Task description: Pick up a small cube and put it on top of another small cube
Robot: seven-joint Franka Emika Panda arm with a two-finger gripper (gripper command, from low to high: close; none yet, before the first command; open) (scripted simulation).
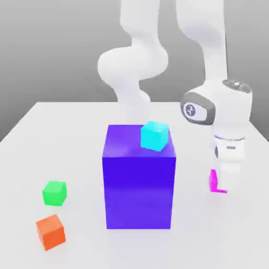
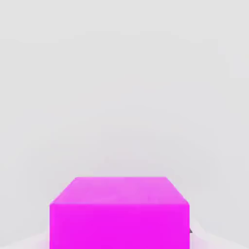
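The small cube (image 1: 212, 180) is bright magenta and rests on the white table at the exterior view's right, partly hidden behind the white hand. My gripper (image 1: 223, 186) is down at table level around it and is shut on it. In the hand view the same small cube (image 2: 119, 214) looms close, its top face and one side showing against the pale table (image 2: 121, 87).
A big purple block (image 1: 139, 184) stands mid-table with a cyan cube (image 1: 155, 135) turned at an angle on the right side of its top. A green cube (image 1: 54, 193) and an orange cube (image 1: 50, 231) lie at the exterior view's left front. The arm's base rises behind the block.
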